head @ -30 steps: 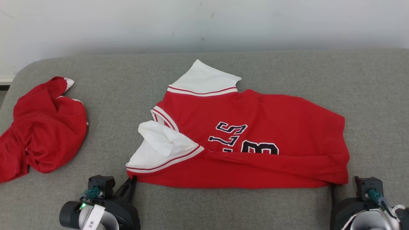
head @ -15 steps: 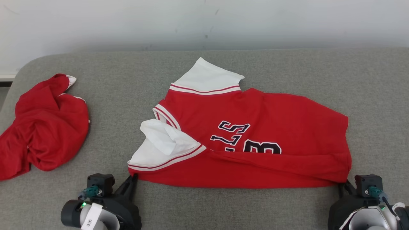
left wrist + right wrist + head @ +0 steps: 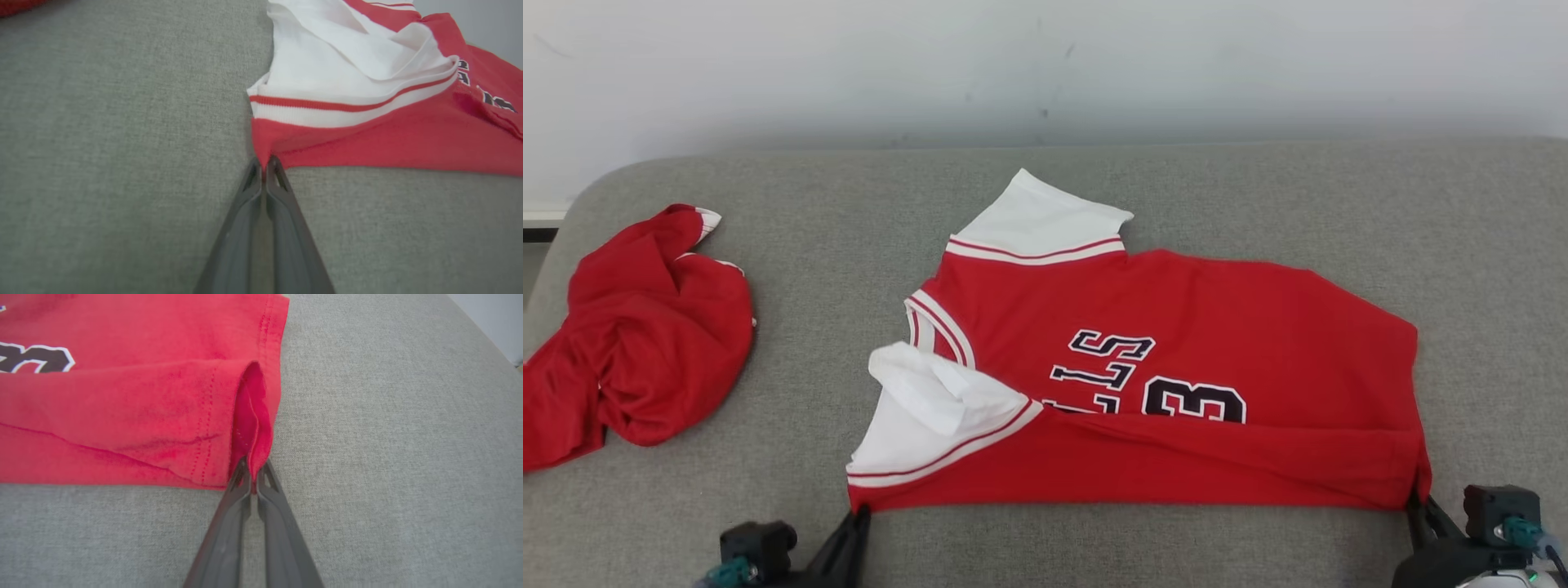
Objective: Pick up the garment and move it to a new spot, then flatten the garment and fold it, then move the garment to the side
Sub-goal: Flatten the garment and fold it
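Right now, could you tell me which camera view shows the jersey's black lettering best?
The head view: the lettering on the jersey faces the camera, its lower part under a fold. The right wrist view catches one corner; the left wrist view, slivers at its edge.

The garment is red, sleeves white with red stripes, lettering black edged white. At nine o'clock lies a red cloth.

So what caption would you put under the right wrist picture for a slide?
Right tool pinching the hem corner of a red jersey on grey upholstery.
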Motion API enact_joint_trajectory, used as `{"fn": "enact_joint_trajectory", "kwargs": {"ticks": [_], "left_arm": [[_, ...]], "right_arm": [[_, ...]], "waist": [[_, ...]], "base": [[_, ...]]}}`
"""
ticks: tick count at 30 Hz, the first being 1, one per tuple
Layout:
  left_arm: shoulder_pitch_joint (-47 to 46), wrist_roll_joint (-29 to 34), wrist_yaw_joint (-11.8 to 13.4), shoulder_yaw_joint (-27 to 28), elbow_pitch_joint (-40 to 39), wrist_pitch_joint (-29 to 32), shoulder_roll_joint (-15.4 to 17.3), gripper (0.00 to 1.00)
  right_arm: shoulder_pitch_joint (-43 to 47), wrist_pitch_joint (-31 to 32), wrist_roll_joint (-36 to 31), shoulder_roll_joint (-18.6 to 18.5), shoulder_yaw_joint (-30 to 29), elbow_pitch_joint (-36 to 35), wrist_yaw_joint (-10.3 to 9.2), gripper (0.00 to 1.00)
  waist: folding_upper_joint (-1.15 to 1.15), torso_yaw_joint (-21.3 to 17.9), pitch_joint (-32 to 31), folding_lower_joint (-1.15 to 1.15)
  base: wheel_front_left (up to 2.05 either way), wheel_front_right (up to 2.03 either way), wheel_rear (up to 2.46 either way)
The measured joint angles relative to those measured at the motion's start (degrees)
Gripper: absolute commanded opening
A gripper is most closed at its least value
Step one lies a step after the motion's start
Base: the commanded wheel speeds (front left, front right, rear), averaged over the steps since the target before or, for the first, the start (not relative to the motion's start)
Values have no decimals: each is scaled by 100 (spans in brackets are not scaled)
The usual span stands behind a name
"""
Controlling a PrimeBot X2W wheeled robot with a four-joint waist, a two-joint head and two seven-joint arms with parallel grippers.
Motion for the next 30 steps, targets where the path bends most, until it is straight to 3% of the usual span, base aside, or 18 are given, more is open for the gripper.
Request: {"fn": "enact_joint_trajectory", "kwargs": {"ticks": [11,21,27,28,29,30], "left_arm": [[1055,-537,0,-349,-1267,553,322,0],[1838,-858,5,-97,-2288,1159,742,0],[2053,-887,220,-1,-2787,1451,866,0],[2065,-887,270,-1,-2858,1491,873,17],[2074,-886,324,3,-2924,1541,883,92],[2074,-884,386,12,-2978,1593,894,100]], "right_arm": [[756,378,204,-46,-248,-756,40,0],[1463,998,354,-36,-308,-1561,33,0],[1734,1325,385,-4,-305,-1896,7,0],[1738,1378,387,-5,-303,-1934,-1,0],[1741,1411,391,-5,-300,-1990,-4,100],[1743,1412,398,-4,-309,-2054,-9,100]], "waist": [[0,229,-95,0],[0,219,-134,0],[0,124,-82,0],[0,106,-71,0],[0,89,-58,0],[0,72,-45,0]], "base": [[0,0,0],[0,0,0],[0,0,0],[0,0,0],[0,0,0],[0,0,0]]}}
